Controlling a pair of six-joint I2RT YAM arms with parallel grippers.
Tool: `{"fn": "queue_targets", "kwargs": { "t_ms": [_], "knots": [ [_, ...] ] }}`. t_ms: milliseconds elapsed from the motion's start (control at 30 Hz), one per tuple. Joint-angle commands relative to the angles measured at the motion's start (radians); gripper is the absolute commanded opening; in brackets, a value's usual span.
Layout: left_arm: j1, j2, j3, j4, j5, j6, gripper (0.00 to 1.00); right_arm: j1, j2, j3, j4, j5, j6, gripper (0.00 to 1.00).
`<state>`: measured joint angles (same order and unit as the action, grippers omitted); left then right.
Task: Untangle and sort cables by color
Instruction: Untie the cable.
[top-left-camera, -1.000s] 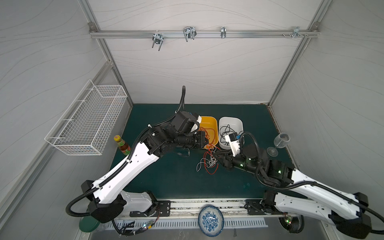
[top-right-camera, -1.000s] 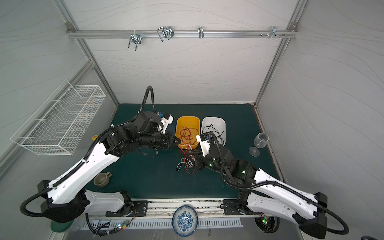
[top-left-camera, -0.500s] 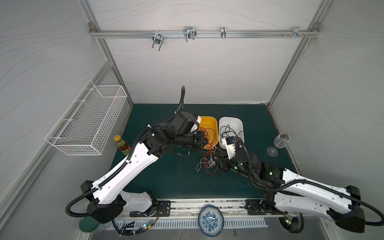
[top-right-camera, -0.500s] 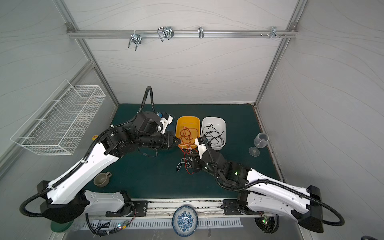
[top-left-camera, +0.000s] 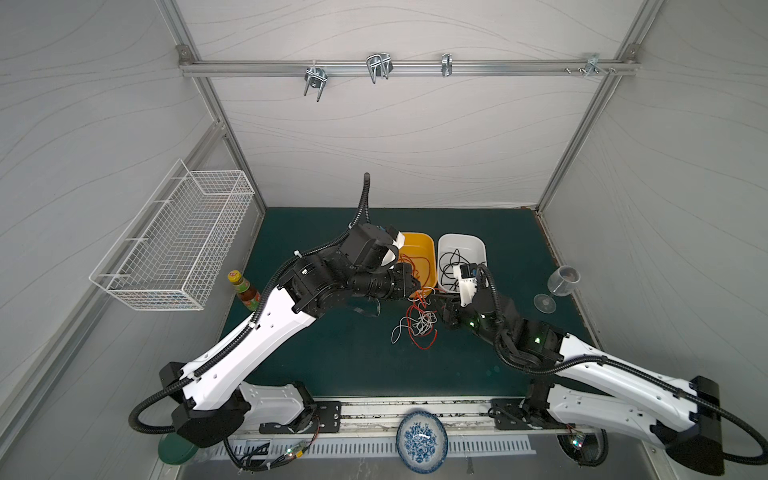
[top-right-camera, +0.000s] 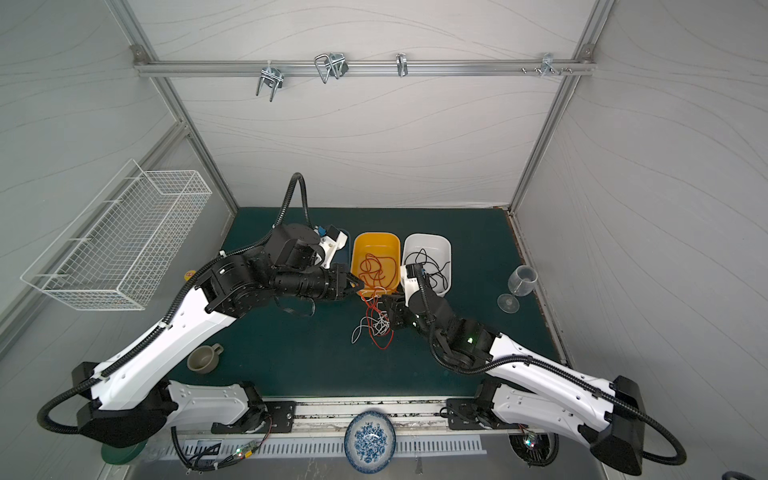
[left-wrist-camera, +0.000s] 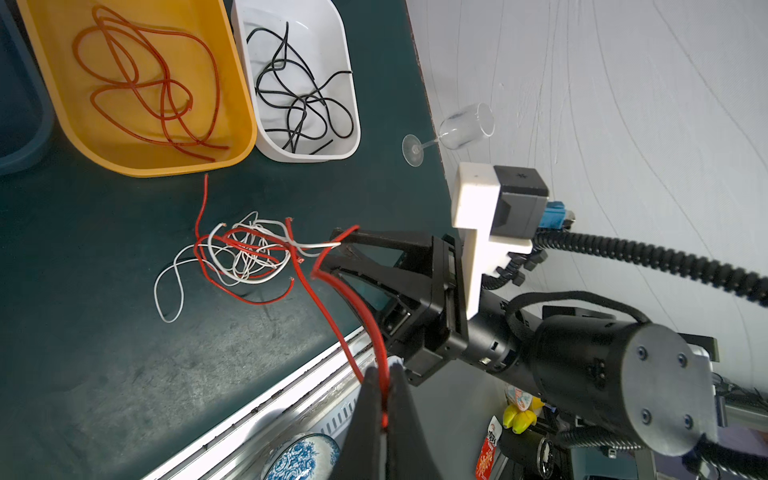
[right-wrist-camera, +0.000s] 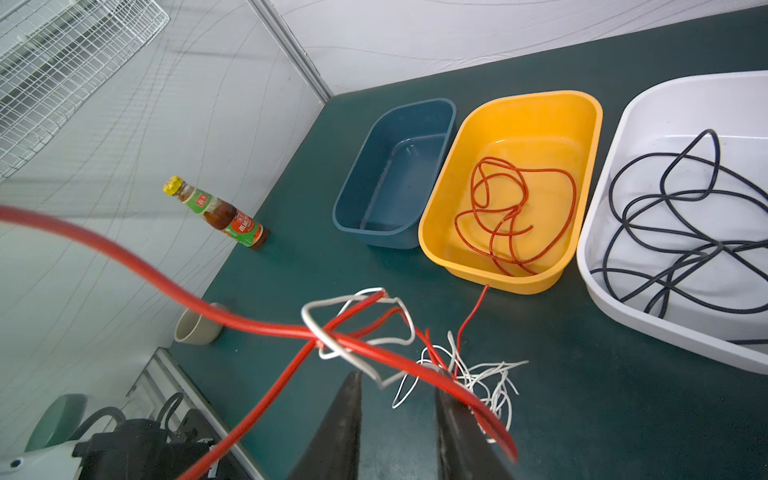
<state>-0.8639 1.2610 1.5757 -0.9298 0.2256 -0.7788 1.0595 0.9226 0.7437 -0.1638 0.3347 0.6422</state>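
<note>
Red cable (left-wrist-camera: 381, 353) rises from the red-and-white tangle (left-wrist-camera: 245, 257) on your surface (left-wrist-camera: 104, 353), just before the yellow tub (left-wrist-camera: 245, 124), into your left gripper (left-wrist-camera: 384, 395), jaws clamped on it; your right gripper (right-wrist-camera: 397, 380), jaws apart, sits at the tangle's edge

Glossy smooth plastic: yellow bin (right-wrist-camera: 540, 120), white bin (right-wrist-camera: 665, 116), blue bin (right-wrist-camera: 399, 166). Smooth plastic sheath: cables (left-wrist-camera: 249, 253). Matt, scuffed: mat (left-wrist-camera: 104, 353). Clear, glossy: goblet (left-wrist-camera: 467, 124). White coated wire: basket (top-left-camera: 178, 237). Bare metal: rail (top-left-camera: 415, 68). Glazed: plate (top-left-camera: 422, 457).
</note>
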Motion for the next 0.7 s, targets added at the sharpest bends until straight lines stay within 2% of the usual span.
{"fn": "queue_targets", "kwargs": {
  "t_ms": [0,167,467,667],
  "knots": [
    [-0.010,-0.024,0.001,0.052,0.018,-0.014,0.00,-0.006,0.014,-0.011,0.082,-0.007,-0.012,0.31],
    [-0.017,-0.028,0.001,0.064,0.029,-0.021,0.00,-0.007,0.041,-0.019,0.141,-0.009,-0.026,0.28],
    [-0.019,-0.044,0.031,0.025,-0.032,0.014,0.00,-0.006,0.004,-0.069,0.126,0.033,-0.020,0.00],
    [-0.019,-0.005,0.132,-0.076,-0.129,0.092,0.00,-0.006,-0.079,-0.142,0.063,0.064,0.004,0.00]
  ]
}}
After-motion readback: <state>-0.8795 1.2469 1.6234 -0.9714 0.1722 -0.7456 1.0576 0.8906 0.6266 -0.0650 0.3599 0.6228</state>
